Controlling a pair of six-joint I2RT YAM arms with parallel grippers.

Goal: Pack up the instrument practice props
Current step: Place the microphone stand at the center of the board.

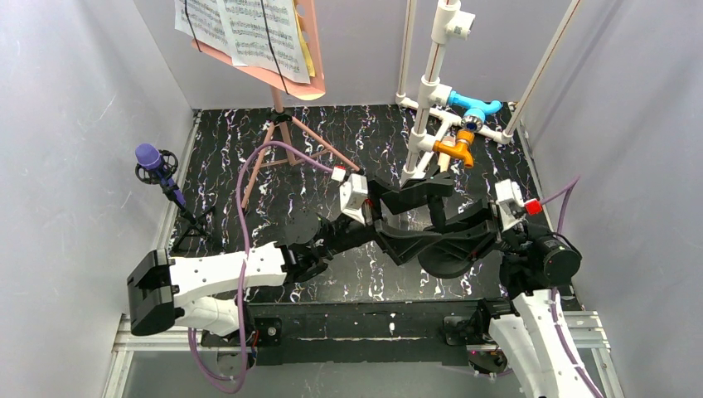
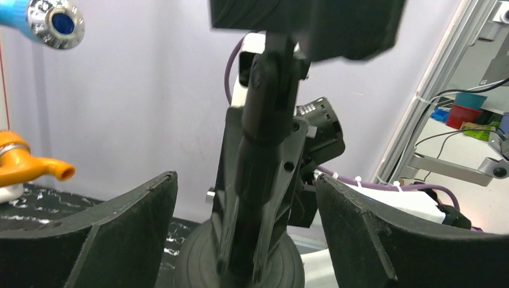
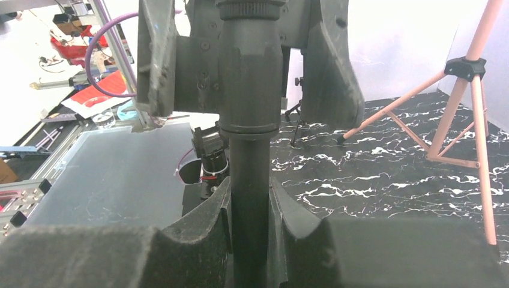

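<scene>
My right gripper [image 3: 249, 222] is shut on the shaft of a black stand [image 3: 249, 150] with a round base [image 2: 240, 264], held over mid-table [image 1: 448, 261]. My left gripper [image 2: 246, 240] is open, with its fingers [image 3: 156, 66] on either side of the stand's thicker part, not touching it. The purple microphone [image 1: 149, 157] sits on a small black tripod [image 1: 192, 222] at the left wall. The pink sheet-music holder [image 1: 286, 79] stands at the back on tripod legs [image 1: 286, 137], with printed music pages [image 1: 249, 29] and a folder [image 1: 308, 41] on it. The beige microphone is out of view.
The white pipe frame [image 1: 431, 91] with a blue fitting [image 1: 477, 108] and an orange fitting [image 1: 460, 149] stands at the back right, close behind the grippers. Grey walls enclose the black marbled mat [image 1: 249, 166] on three sides. A purple cable [image 1: 244, 182] arcs over the left arm.
</scene>
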